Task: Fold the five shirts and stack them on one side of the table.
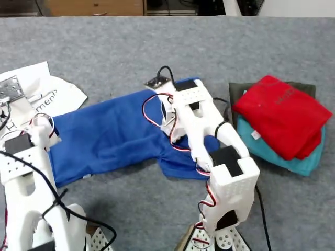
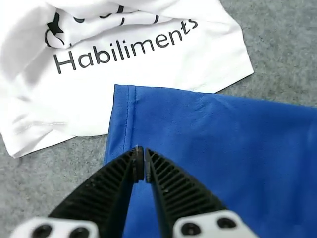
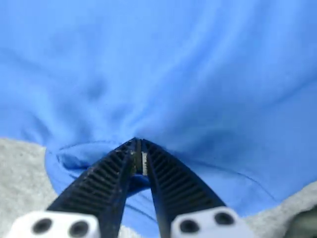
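A blue shirt (image 1: 112, 133) lies spread across the middle of the grey table. My left gripper (image 2: 140, 163) is shut, its tips hanging above the flat cloth of the blue shirt (image 2: 223, 148) just inside its hemmed edge; I see no cloth pinched. The white printed shirt (image 2: 124, 64) lies beside that edge. My right gripper (image 3: 138, 148) is shut on a gathered fold of the blue shirt (image 3: 163, 64), with wrinkles running to its tips. In the high view the right arm (image 1: 196, 112) stands over the shirt's right part.
A stack of folded shirts sits at the right: red (image 1: 282, 112) on top, teal (image 1: 272, 151) under it, dark green (image 1: 243, 89) at the bottom. The white shirt (image 1: 47, 97) lies crumpled at the left edge. Grey cloth (image 1: 157, 47) stretches bare behind the shirts.
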`<state>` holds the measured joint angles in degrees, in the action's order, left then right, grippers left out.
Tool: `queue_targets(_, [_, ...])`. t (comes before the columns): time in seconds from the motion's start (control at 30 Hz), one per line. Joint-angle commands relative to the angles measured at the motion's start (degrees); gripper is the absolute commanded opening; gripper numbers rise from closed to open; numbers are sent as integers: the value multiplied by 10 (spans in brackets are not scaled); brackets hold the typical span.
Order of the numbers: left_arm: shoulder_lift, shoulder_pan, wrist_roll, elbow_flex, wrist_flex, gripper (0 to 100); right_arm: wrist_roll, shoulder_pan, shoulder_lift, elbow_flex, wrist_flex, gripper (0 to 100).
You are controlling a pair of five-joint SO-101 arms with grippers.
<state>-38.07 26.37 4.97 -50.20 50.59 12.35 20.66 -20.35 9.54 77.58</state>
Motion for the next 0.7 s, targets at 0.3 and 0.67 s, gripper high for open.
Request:
queue_targets(0.3, [40,-5,-2,9,-18,19,1,12,66,-8,93,5])
queue_targets(0.67, [44,-4,1,9,-28,19,-4,129,124,185,22,5])
